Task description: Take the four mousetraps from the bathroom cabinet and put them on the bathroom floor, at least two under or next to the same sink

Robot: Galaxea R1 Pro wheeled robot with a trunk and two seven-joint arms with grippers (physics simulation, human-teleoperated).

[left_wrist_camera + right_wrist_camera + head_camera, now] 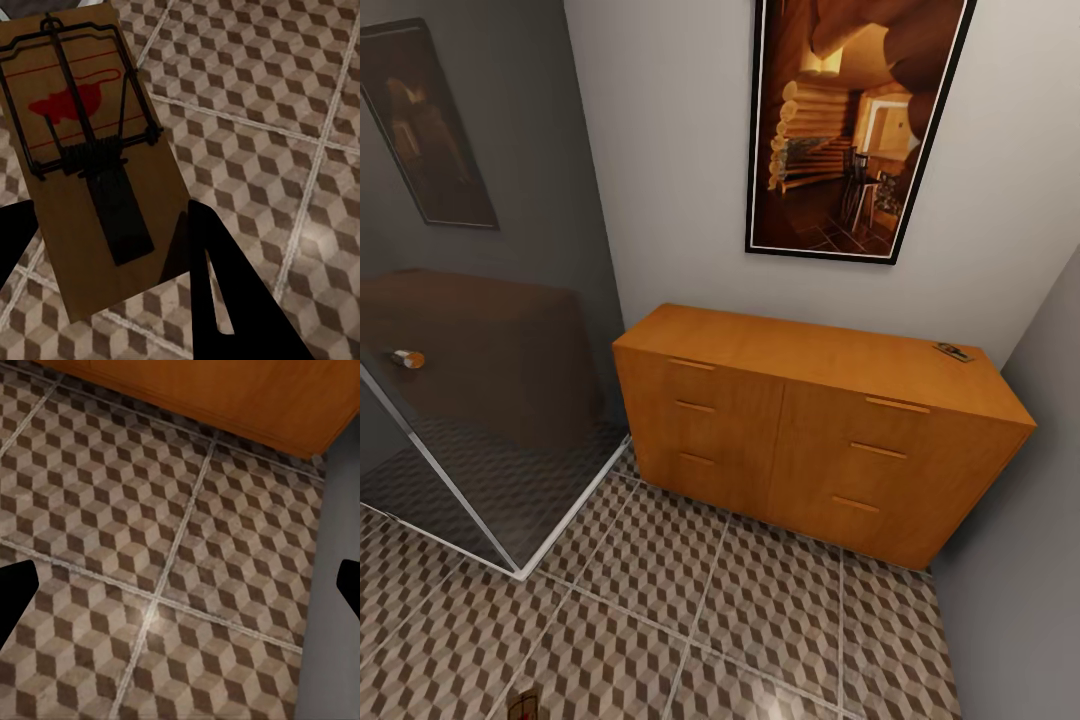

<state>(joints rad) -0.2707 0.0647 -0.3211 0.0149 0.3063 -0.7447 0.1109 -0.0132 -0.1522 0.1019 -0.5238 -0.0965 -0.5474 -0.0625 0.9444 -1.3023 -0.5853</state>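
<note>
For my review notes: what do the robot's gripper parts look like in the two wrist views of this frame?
The left gripper shows as flat, matte black silhouettes: one broad wedge-shaped finger with a thin pale slit along it, and a smaller black corner opposite. The right gripper shows as two small black tips at opposite edges of its picture. No cables, markings or surface detail can be made out.

Smooth orange-brown wood cabinet (810, 430) with a soft sheen. Beside it, glossy patterned floor tiles (760, 610) reflecting light. A wooden mousetrap (97, 172) carries thin dark metal wire parts.
</note>
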